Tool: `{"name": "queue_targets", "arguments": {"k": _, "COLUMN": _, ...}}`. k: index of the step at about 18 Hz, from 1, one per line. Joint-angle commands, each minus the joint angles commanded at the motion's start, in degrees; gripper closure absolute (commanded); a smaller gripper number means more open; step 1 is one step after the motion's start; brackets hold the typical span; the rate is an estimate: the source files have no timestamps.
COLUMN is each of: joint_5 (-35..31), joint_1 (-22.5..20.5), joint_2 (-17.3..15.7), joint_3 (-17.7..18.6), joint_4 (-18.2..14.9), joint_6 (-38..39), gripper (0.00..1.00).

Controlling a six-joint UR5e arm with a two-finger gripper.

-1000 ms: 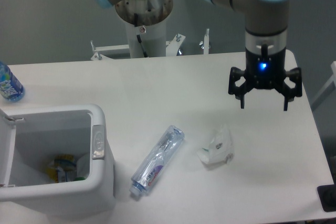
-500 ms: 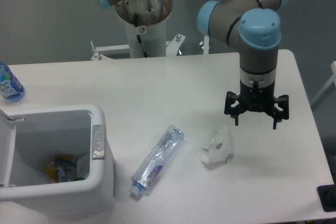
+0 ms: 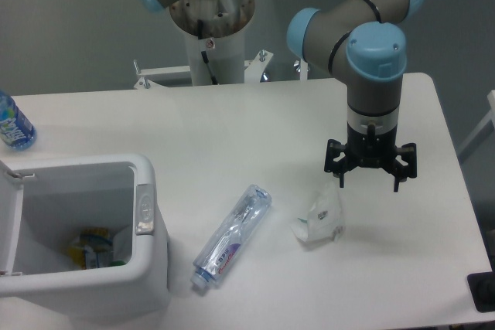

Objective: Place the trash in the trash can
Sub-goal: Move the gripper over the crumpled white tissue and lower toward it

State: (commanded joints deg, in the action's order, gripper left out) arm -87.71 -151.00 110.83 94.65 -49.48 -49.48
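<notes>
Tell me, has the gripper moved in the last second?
Yes. The gripper has moved left and lower in the view, toward the crumpled white wad.

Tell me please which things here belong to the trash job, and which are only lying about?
For the job:
crumpled white wad
flattened clear bottle
white trash can, lid open
gripper, open, just right of the wad

Only lying about:
upright water bottle at the table's left edge
items already inside the can
</notes>
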Motion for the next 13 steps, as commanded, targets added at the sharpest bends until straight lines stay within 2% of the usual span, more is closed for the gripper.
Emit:
{"name": "queue_targets", "arguments": {"k": 7, "joint_5": 0.09, "joint_1": 0.18, "joint_2": 0.17, "joint_3": 2.47, "joint_4": 0.18, "joint_6": -0.09, "gripper": 0.00}}
{"name": "queue_targets", "arguments": {"k": 10, "joint_5": 0.00, "joint_1": 0.70, "joint_2": 2.02, "joint_3": 1.50, "joint_4": 0.62, "joint_6": -0.96, "gripper": 0.00}}
{"name": "queue_targets", "arguments": {"k": 13, "joint_5": -0.09, "joint_1": 2.02, "joint_2": 2.72, "joint_3": 2.20, "joint_4": 0.70, "joint_6": -4.65, "gripper": 0.00}}
